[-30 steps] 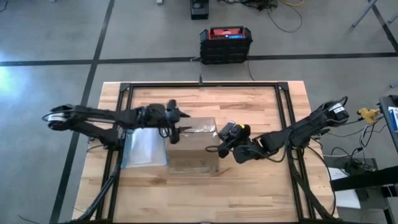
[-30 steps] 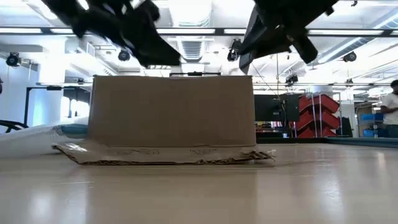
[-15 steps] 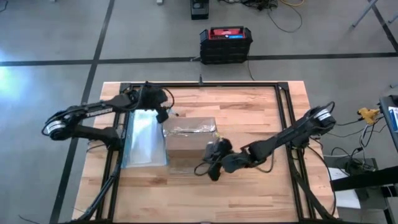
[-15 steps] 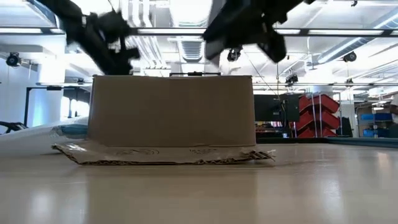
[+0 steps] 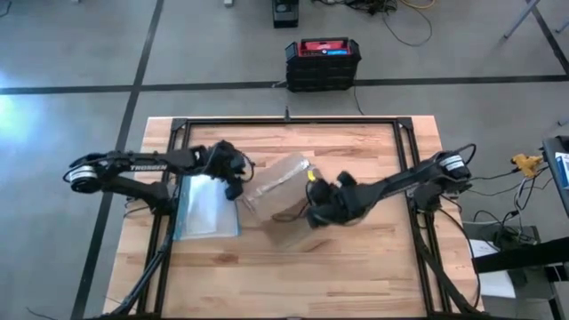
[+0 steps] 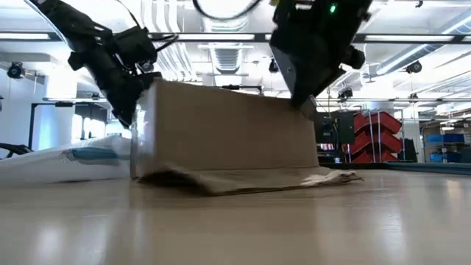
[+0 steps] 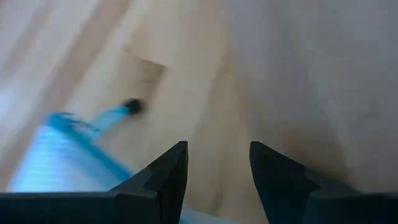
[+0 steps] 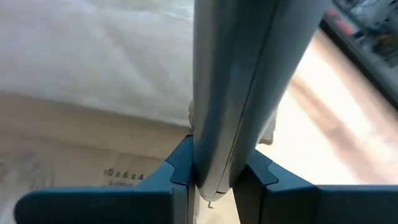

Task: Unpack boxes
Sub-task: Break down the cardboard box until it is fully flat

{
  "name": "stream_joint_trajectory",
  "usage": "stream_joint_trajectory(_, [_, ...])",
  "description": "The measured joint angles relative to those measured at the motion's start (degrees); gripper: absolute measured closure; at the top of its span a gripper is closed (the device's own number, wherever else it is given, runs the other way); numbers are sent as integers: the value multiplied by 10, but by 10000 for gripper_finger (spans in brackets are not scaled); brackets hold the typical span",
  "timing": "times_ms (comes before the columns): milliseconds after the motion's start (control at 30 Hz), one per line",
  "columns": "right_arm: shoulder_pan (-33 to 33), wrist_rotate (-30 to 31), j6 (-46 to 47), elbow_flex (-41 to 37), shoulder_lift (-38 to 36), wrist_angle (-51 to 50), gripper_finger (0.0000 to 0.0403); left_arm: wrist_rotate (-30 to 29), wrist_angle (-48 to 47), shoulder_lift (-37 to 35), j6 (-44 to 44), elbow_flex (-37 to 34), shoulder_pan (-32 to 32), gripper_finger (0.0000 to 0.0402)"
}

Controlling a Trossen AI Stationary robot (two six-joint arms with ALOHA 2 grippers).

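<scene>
Clear plastic pouch [image 5: 206, 206] with blue edge lies flat on the wooden table [image 5: 373, 267], left part, just beside the box. Left gripper [image 5: 238, 177] sits at the box's left end, above the pouch's inner edge; in the left wrist view its fingers [image 7: 163, 177] stand apart with only bare table between them, nothing held. Low view shows this gripper [image 6: 131, 88] against the box's upper left corner.

Cardboard box [image 5: 280, 197] is mid-table, between the two arms, skewed at an angle to the table edges and tilted: in the low view the box [image 6: 228, 132] rises at one end, with a flap [image 6: 294, 178] splayed flat on the table under it.

Right gripper [image 5: 322, 203] is at the box's right end, fingers [image 8: 180, 168] closed on a grey handheld tool, apparently a box cutter. Black-and-red case [image 5: 322, 62] stands on the floor beyond the table.
</scene>
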Motion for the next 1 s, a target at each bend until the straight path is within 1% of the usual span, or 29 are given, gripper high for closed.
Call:
stream_joint_trajectory(133, [-58,0,-98,-2,-1,-6,353,0,14,-3,-53,-18,-69,243])
stream_joint_trajectory(200, [-89,-1,-156,-3,-1,-5,353,-13,35,-2,-78,-23,-113,244])
stream_joint_trajectory(267, [-116,0,-204,-3,-5,-3,353,-64,43,-4,-95,-23,-162,244])
stream_joint_trajectory(333, [-133,0,-243,-3,-14,-18,353,-145,34,-7,-99,-19,-211,244])
stream_joint_trajectory(400, [-141,3,-274,-3,-30,-38,353,-220,20,-16,-99,-15,-256,244])
stream_joint_trajectory(467, [-139,0,-293,-3,-45,-66,353,-267,18,-28,-94,-10,-294,245])
stream_joint_trajectory(567, [-121,-7,-302,-3,-66,-71,353,-310,33,-52,-86,-10,-345,245])
stream_joint_trajectory(667, [-86,-7,-311,-3,-81,-49,353,-318,103,-70,-33,-21,-393,242])
stream_joint_trajectory(767, [-38,-13,-322,-3,-88,16,353,-317,193,-75,19,-41,-432,237])
stream_joint_trajectory(833, [-5,-27,-338,-3,-91,79,353,-314,256,-76,29,-61,-447,232])
stream_joint_trajectory(933, [34,-41,-372,-2,-90,185,353,-308,340,-67,32,-93,-453,222])
stream_joint_trajectory(1000, [47,-48,-403,-2,-81,265,353,-308,375,-59,32,-119,-450,216])
